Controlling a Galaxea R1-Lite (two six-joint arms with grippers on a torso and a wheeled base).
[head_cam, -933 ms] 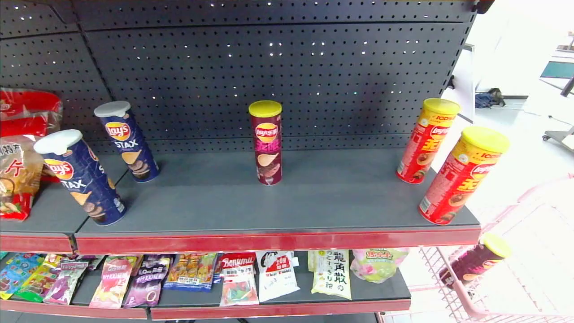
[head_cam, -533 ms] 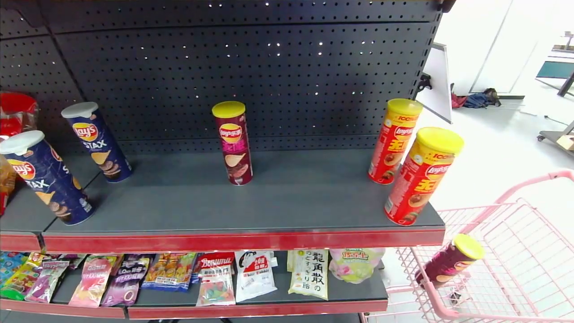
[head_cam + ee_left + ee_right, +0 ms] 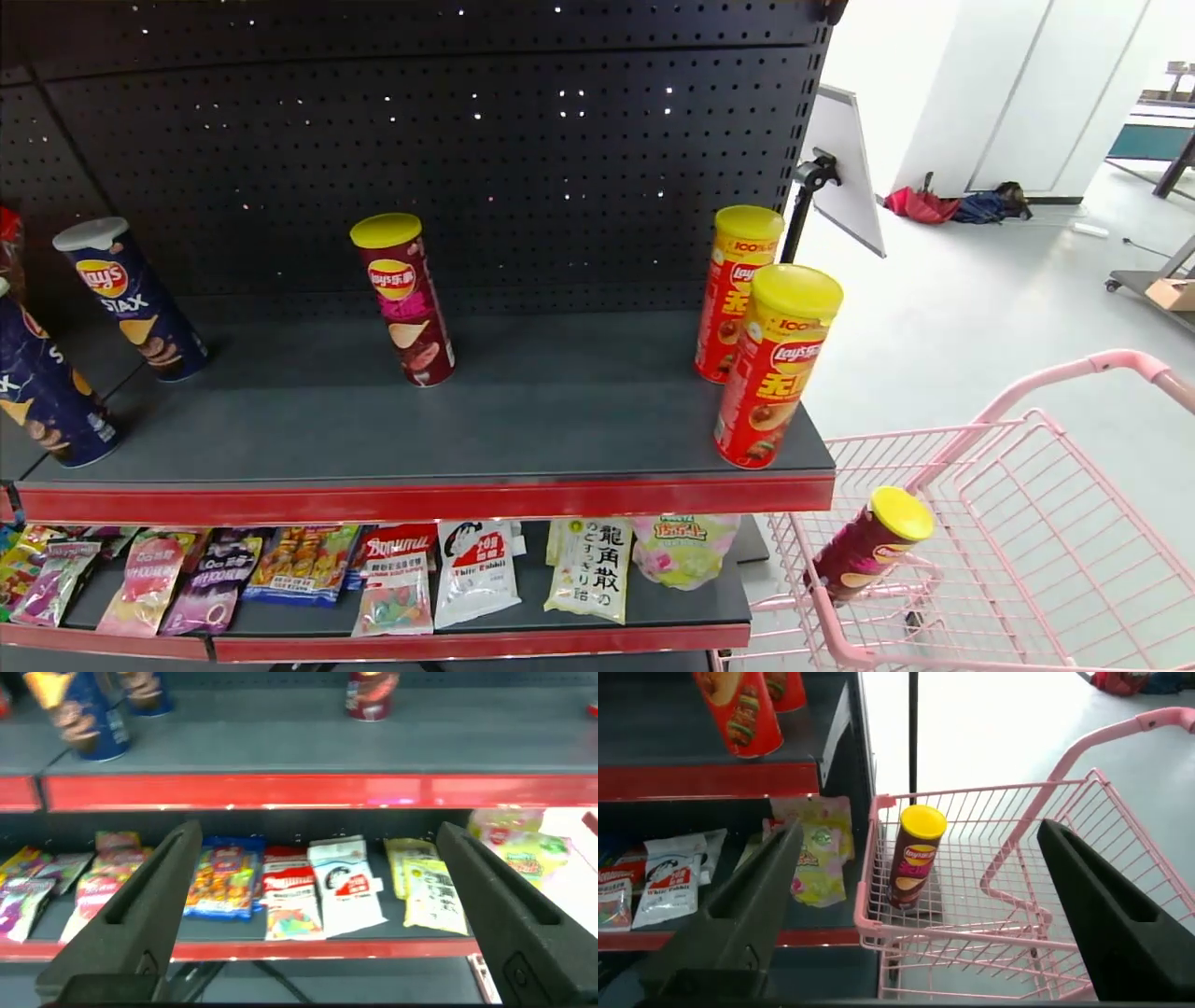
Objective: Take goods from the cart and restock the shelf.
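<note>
Right fingers [image 3: 752, 910] hanging wide apart, gripping nothing, facing maroon can [image 3: 915, 857] standing in pink cart [image 3: 971, 936]. Left fingers [image 3: 140, 915] likewise released, facing lower shelf [image 3: 280, 948]. Risk: right fingers catching cart wire on approach, toppling can before closing.

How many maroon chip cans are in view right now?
2. One maroon can stands midway along the upper shelf; a second maroon can leans in the pink cart. More may lie outside the frame.

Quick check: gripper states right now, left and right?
Left gripper: open, empty.
Right gripper: open, empty; the maroon can sits untouched in the pink cart.
</note>
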